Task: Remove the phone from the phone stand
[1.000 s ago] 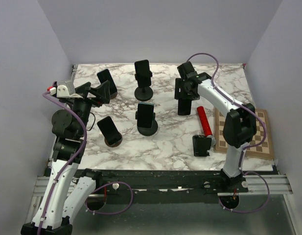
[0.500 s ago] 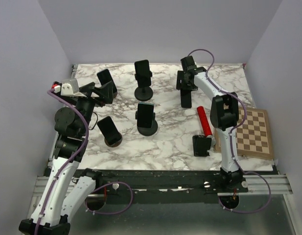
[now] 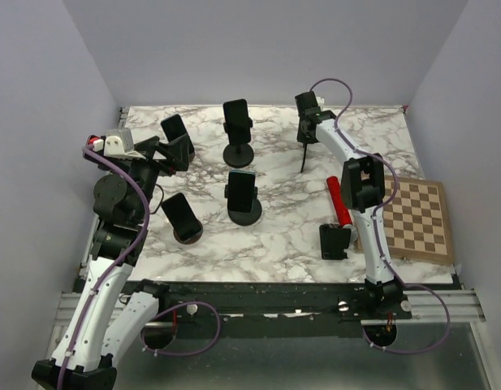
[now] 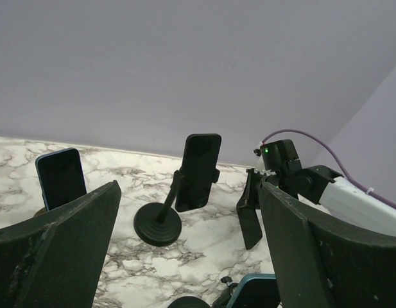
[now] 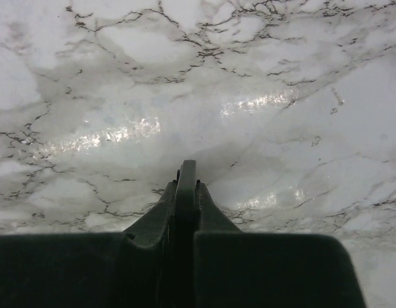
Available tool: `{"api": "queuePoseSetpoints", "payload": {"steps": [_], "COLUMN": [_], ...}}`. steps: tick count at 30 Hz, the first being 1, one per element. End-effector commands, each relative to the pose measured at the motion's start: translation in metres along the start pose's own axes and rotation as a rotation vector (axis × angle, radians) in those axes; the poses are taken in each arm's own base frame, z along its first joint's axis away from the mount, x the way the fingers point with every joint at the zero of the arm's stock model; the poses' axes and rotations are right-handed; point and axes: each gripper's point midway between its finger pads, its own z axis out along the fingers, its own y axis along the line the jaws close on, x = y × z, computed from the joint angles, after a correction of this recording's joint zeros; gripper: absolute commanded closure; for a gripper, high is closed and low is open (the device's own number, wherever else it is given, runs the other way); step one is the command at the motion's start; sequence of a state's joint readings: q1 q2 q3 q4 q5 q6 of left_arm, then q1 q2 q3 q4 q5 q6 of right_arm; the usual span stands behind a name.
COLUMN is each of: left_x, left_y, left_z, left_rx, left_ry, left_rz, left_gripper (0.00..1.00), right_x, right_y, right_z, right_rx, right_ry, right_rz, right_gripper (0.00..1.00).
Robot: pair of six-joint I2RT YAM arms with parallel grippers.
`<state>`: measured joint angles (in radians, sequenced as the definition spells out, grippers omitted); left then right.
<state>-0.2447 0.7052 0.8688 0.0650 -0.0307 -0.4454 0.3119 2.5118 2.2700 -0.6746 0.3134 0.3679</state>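
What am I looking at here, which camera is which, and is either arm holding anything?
Two robot arms are bolted at the near edge of a marble table. The wide picture looks down from above and behind; the other two come from a camera on each wrist. Four phones sit on stands, such as the rear phone; a red cylinder, a small black stand and a chessboard are on the right. The left gripper is open and empty. The right gripper is shut, with no phone in it.
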Motion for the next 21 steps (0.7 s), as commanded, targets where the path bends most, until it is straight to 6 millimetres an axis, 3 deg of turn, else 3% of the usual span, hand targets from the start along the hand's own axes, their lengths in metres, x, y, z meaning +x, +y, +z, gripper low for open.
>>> {"api": "queuePoseSetpoints", "payload": {"steps": [1, 3, 6, 9, 11, 16, 18, 21], "left_x": [0.003, 0.003, 0.003, 0.005, 0.006, 0.007, 0.007, 0.007], "left_y": [0.001, 0.002, 0.002, 0.001, 0.001, 0.002, 0.002, 0.002], "left_z": [0.000, 0.000, 0.001, 0.001, 0.002, 0.002, 0.002, 0.003], "left_rx": [-0.006, -0.007, -0.009, -0.005, 0.000, -0.006, -0.007, -0.010], "left_ry": [0.002, 0.002, 0.003, 0.008, 0.012, 0.013, 0.013, 0.016], "left_rz": [0.004, 0.004, 0.003, -0.005, -0.008, -0.007, -0.007, -0.005], "left_gripper": [0.04, 0.04, 0.04, 0.04, 0.04, 0.04, 0.04, 0.04], "right_x": [0.020, 0.021, 0.018, 0.007, 0.000, -0.004, -0.002, -0.005], "right_y": [-0.015, -0.019, -0.023, -0.028, -0.032, -0.021, -0.017, -0.006], "right_z": [0.026, 0.029, 0.026, 0.027, 0.029, 0.036, 0.037, 0.034], "right_rx": [0.088, 0.110, 0.135, 0.165, 0.186, 0.176, 0.169, 0.138], "right_ry": [0.046, 0.053, 0.038, 0.001, -0.022, -0.055, -0.058, -0.068], "right_rz": [-0.022, -0.038, -0.065, -0.103, -0.132, -0.229, -0.239, -0.230], "right_gripper": [0.99, 0.96, 0.71, 0.70, 0.82, 0.89, 0.83, 0.63]}}
